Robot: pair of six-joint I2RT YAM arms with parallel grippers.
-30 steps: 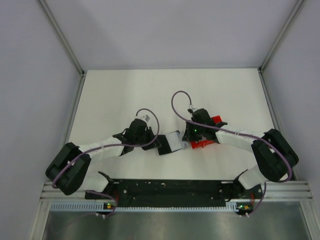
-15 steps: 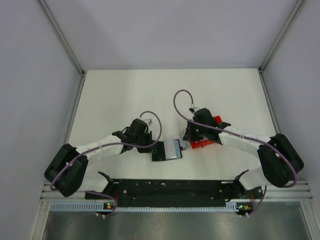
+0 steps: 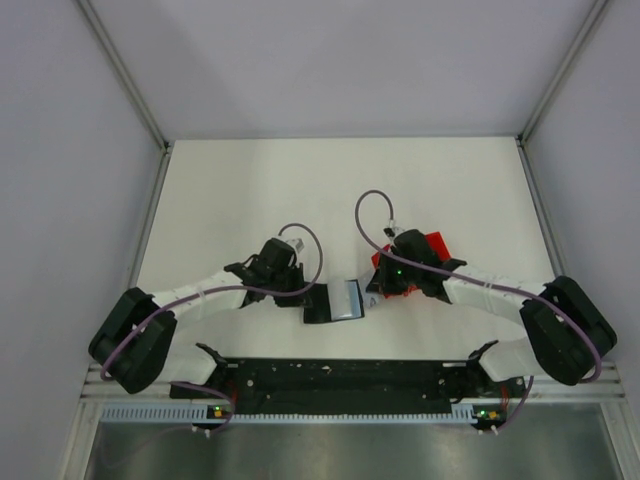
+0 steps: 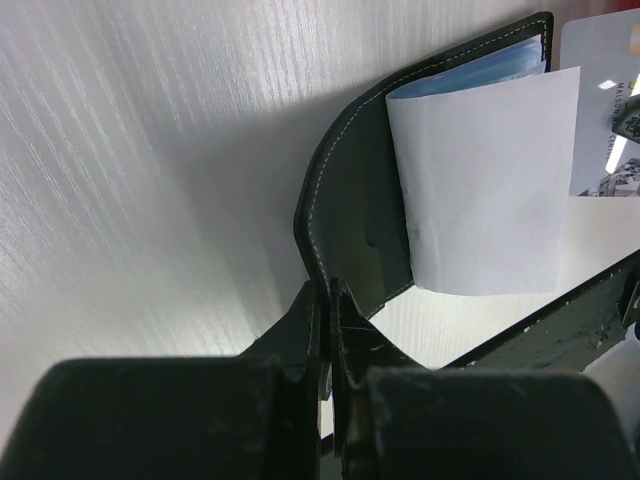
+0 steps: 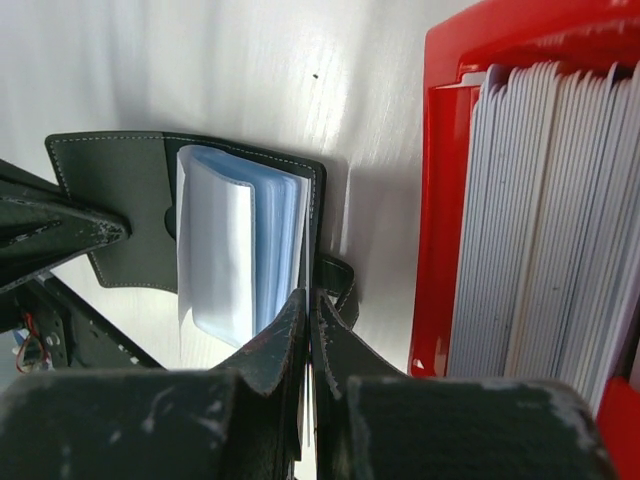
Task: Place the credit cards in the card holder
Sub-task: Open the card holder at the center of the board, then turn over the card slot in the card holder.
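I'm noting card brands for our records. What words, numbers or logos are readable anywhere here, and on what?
Pale card behind the card holder, left wrist view: a short line of dark print and a patterned picture, too small and cut off to read.
Card holder: no lettering shows.
Cards standing in the red tray: edges only, no print.

Left gripper [image 4: 328,298] pinched tight on the near edge of the open card holder [image 4: 350,190].
The black holder, white-stitched along its rim, curves away over the white worktop [image 4: 150,150]. A pale sleeve [image 4: 490,180] stands out from it, with blue-grey ones behind. Past the sleeve, in the top right corner, part of a pale printed card [image 4: 605,90] shows. A dark bar [image 4: 540,325] crosses the lower right.
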